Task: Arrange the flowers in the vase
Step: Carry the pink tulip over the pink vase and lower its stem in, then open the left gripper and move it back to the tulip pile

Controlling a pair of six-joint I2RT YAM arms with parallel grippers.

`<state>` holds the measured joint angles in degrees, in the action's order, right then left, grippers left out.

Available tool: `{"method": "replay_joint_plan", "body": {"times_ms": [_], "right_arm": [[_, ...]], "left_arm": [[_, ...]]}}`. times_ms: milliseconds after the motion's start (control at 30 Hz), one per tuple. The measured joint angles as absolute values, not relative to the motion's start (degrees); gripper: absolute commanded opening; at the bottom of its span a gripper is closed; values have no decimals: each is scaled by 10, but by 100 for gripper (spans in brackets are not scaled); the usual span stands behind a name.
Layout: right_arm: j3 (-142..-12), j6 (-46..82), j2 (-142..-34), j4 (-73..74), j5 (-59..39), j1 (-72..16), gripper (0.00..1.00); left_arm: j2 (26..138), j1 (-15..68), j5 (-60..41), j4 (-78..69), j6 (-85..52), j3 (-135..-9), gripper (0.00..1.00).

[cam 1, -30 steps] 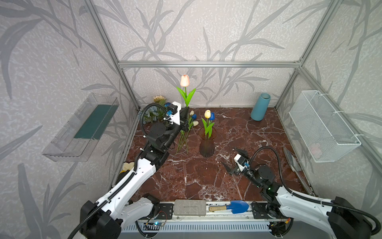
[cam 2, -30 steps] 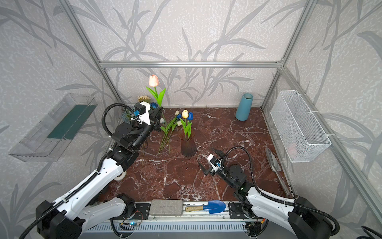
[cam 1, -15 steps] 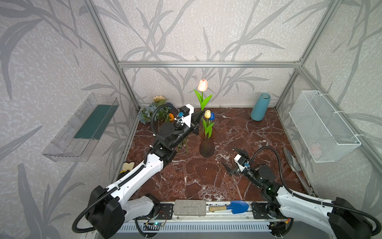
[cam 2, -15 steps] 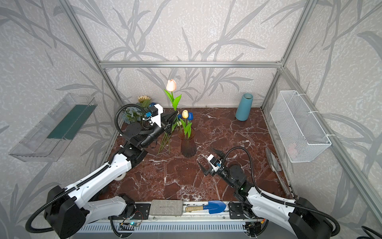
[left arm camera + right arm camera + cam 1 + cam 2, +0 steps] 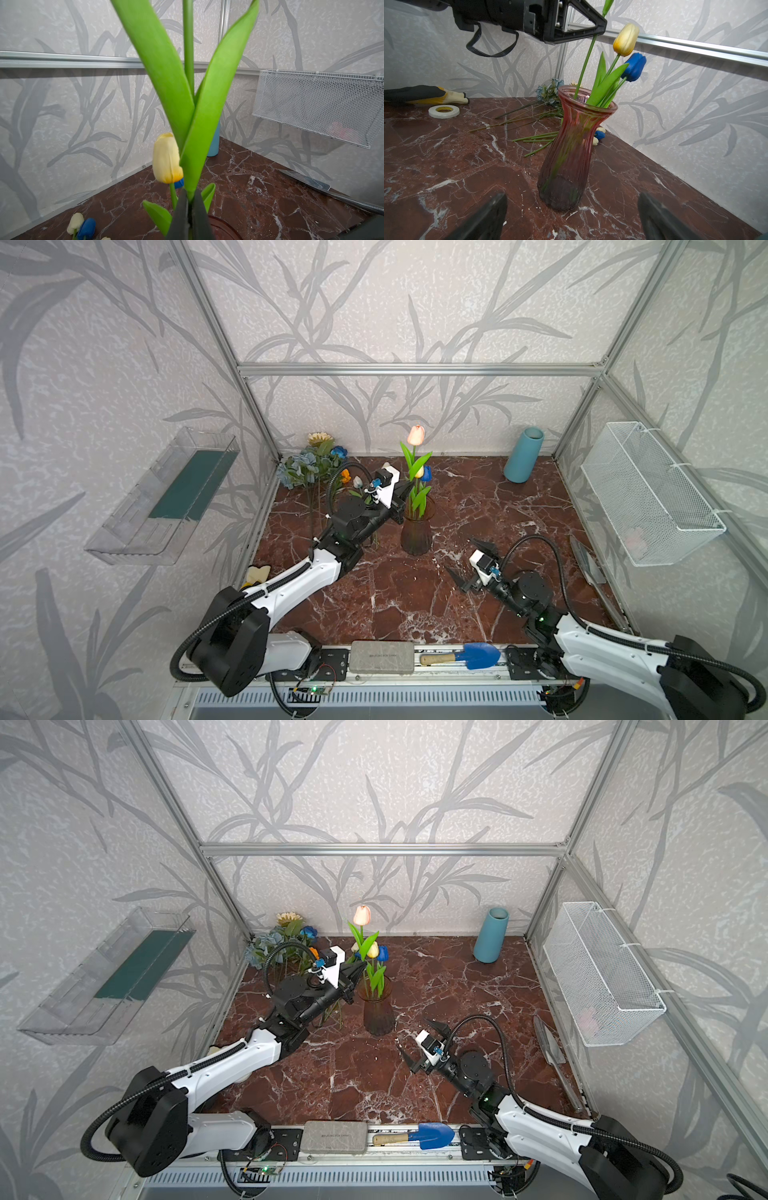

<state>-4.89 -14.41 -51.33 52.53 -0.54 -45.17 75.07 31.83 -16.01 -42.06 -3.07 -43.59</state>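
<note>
A ribbed reddish glass vase stands mid-table with a yellow tulip and a blue tulip in it. My left gripper is shut on the stem of a pink tulip, just left of and above the vase's mouth. The stem's lower end reaches into the mouth. More flowers lie at the back left, and loose tulips lie behind the vase. My right gripper is open and empty, low in front of the vase.
A teal cylinder stands at the back right. A white mesh basket hangs on the right wall, a clear tray on the left. A tape roll and a glove lie at the left edge. A blue trowel rests on the front rail.
My left arm has swung right with the pink tulip, from near the back-left flowers to over the vase. The right arm has not moved.
</note>
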Motion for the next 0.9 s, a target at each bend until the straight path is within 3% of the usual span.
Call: {"method": "replay_joint_plan", "body": {"times_ms": [200,633,700,900], "right_arm": [[-49,-145,-529,528,-5,-452,98],[-49,-144,-535,529,-5,-452,98],[-49,-144,-535,529,-6,-452,98],[-49,-144,-538,531,-11,-452,98]], "left_arm": [[757,318,-159,-418,-28,-436,23],[751,318,-124,-358,-10,-436,25],[742,318,-118,-341,-5,-437,36],[692,317,-94,-292,19,-438,33]]}}
